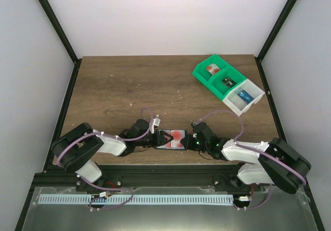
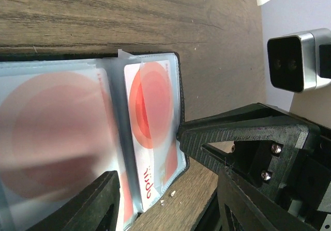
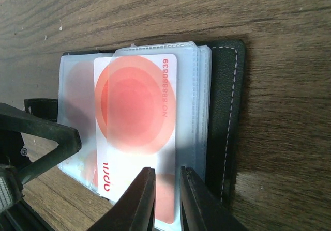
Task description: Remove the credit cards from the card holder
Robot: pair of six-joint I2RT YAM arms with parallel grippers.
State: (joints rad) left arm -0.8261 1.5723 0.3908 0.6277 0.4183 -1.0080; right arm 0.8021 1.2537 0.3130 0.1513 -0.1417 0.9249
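masking part of the credit card (image 3: 134,107), right gripper (image 3: 168,173); its hold unclear.

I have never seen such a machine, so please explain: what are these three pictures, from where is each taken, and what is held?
These are two robot arms fixed at the table's near edge. The wide picture looks down from above and behind them; the other two come from wrist cameras. On the table lie an open wallet and, far right, green and white bins. The right hand pinches a card with a red circle. The left hand straddles the wallet's edge; whether it squeezes is unclear.
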